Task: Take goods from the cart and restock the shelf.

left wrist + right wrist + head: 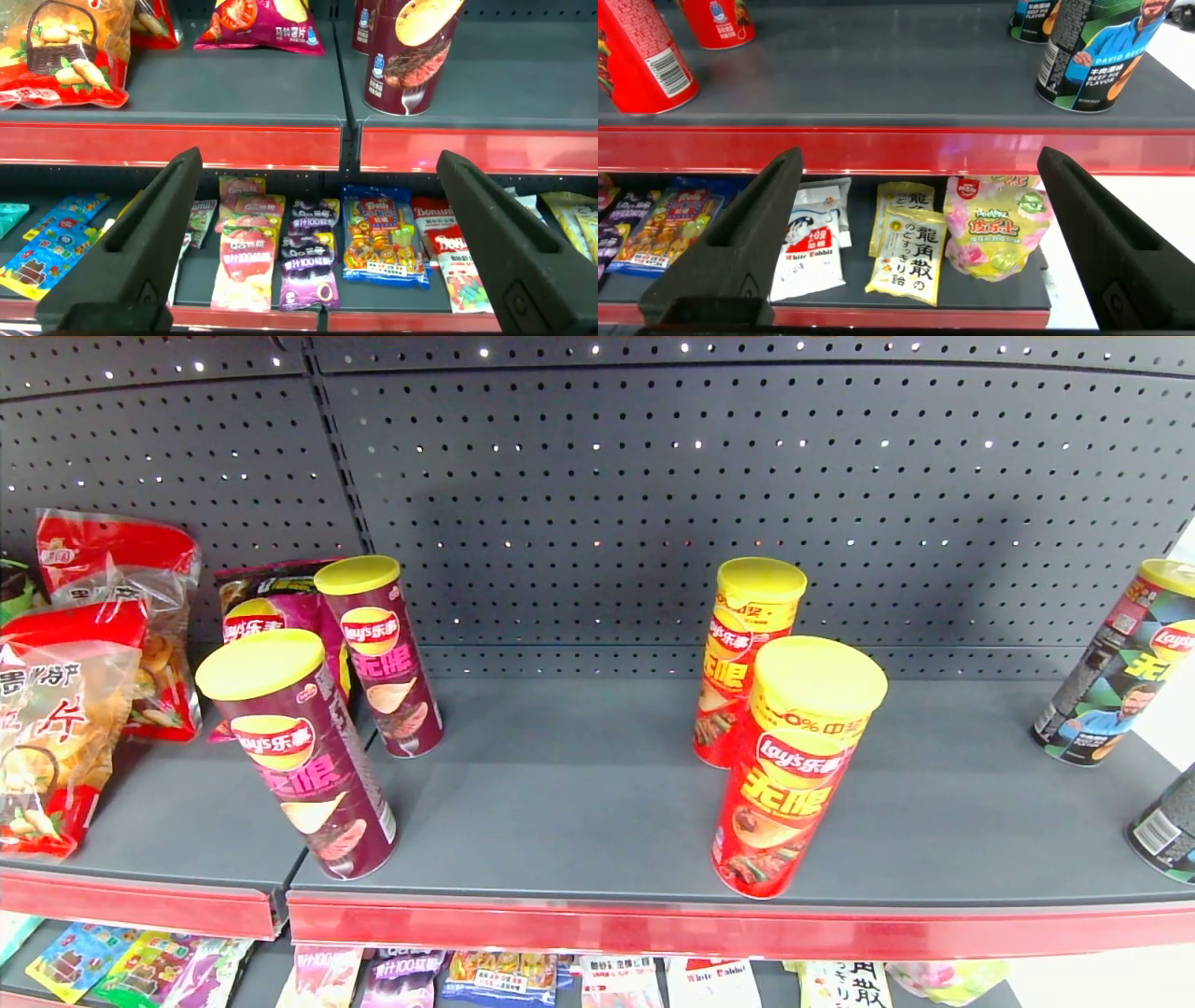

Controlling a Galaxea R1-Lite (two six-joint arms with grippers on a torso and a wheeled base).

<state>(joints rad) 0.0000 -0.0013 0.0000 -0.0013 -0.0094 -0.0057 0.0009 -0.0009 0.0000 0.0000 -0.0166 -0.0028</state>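
Observation:
The grey shelf (579,803) with a red front lip carries upright chip cans. Two purple cans (299,756) (383,658) stand at the left, two red cans (794,770) (742,653) right of centre, and two dark cans (1116,672) (1167,826) at the far right. My left gripper (318,161) is open and holds nothing; it sits below the shelf lip, under a purple can (411,56). My right gripper (920,157) is also open with nothing in it, below the lip between a red can (635,56) and a dark can (1092,56).
Snack bags (65,709) fill the shelf's left end. A wide bare stretch lies between the purple and red cans. The lower shelf holds several candy packets (308,252) (906,243). A perforated back panel (653,504) closes the rear.

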